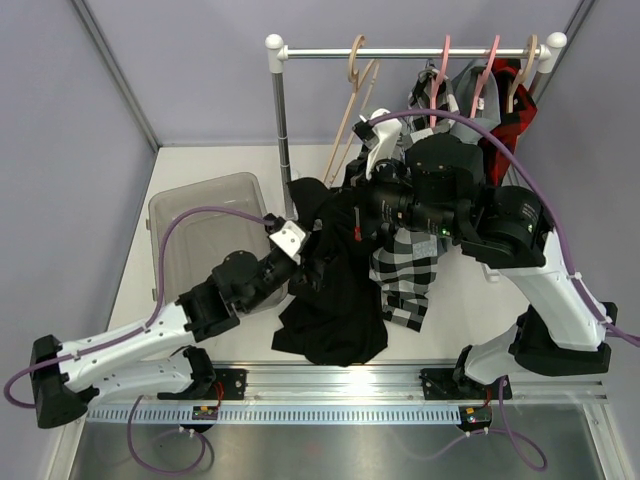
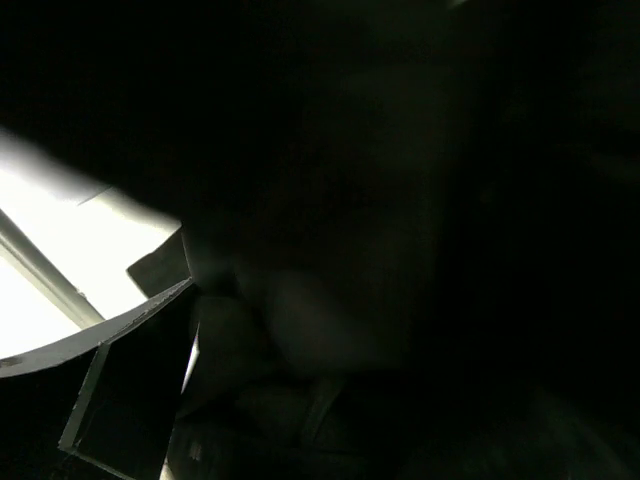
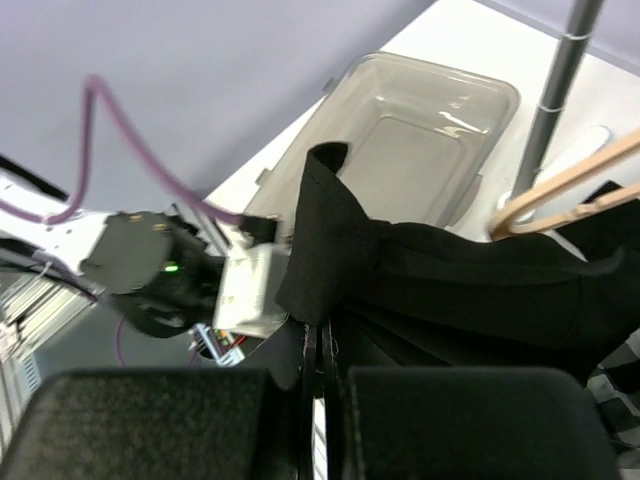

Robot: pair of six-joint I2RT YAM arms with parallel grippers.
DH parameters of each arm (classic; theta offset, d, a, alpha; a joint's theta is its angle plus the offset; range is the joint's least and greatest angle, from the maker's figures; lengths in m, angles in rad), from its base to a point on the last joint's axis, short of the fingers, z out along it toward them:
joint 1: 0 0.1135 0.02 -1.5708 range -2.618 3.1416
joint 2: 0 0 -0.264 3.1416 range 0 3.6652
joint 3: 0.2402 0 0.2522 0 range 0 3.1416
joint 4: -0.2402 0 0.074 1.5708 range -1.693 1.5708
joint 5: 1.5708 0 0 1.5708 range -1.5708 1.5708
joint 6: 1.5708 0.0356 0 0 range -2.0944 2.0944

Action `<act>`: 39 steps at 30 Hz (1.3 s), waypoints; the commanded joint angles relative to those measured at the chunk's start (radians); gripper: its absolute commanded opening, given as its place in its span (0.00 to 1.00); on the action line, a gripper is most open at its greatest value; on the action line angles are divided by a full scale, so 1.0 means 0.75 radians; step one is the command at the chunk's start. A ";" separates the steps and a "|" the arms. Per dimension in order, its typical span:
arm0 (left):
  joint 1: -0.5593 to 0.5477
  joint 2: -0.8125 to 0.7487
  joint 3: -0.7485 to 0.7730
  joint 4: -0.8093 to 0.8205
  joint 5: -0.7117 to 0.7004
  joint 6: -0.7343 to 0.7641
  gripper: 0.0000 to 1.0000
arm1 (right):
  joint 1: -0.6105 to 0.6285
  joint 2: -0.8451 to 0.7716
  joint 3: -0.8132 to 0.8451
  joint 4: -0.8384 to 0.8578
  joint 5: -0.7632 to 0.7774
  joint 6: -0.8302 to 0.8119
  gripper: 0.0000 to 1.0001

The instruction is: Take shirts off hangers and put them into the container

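Smoky grey container [image 1: 200,240] sits empty. The black shirt [image 1: 335,300] hangs just right of it. It looks limp, light and floppy, so I'd grab a bunched fold. Right end effector [image 3: 318,350] is pinched shut on one fold. Left end effector [image 1: 305,262] is spread wide against the cloth.

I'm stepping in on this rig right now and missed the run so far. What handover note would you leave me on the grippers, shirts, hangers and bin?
Right gripper: shut on the black shirt, which drapes down in front of the rail.
Left gripper: open, against that shirt's edge beside the container; no grip visible.
Black-and-white plaid shirt, grey shirt and red plaid shirt: hanging at the rail.
Done: nothing is in the container yet.
Left: I cannot tell whether the black shirt is clear of its tan hanger. Bin it, then the other three.
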 commanded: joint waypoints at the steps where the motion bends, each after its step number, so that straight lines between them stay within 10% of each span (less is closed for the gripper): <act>1: -0.007 0.088 0.038 0.219 -0.222 0.019 0.99 | 0.086 0.004 0.054 0.006 -0.058 0.014 0.00; 4: -0.005 0.182 0.156 0.171 -0.221 0.027 0.99 | 0.125 -0.022 0.038 0.025 -0.125 0.036 0.00; 8: -0.015 0.234 0.291 0.128 -0.168 0.013 0.00 | 0.170 -0.082 -0.015 0.051 -0.117 0.059 0.00; 11: -0.017 0.179 0.352 0.069 -0.296 0.011 0.00 | 0.172 -0.117 -0.032 0.025 -0.007 0.061 0.04; 13: -0.017 0.097 0.424 -0.043 -0.461 0.035 0.00 | 0.174 -0.139 -0.027 -0.006 0.089 0.059 0.35; 14: -0.015 0.066 0.447 -0.073 -0.511 0.062 0.00 | 0.174 -0.165 -0.029 -0.032 0.203 0.055 0.66; 17: -0.015 -0.026 0.567 -0.195 -0.693 0.156 0.00 | 0.177 -0.227 -0.064 -0.073 0.446 0.039 0.99; 25: -0.013 -0.092 0.874 -0.194 -0.904 0.586 0.00 | 0.174 -0.386 -0.346 -0.049 0.750 0.018 0.99; 35: 0.060 0.131 1.242 0.142 -0.681 1.156 0.00 | 0.177 -0.399 -0.574 0.070 0.674 0.026 0.92; 39: 0.395 0.292 1.479 -0.245 -0.459 0.840 0.00 | 0.177 -0.350 -0.596 0.062 0.674 0.008 0.97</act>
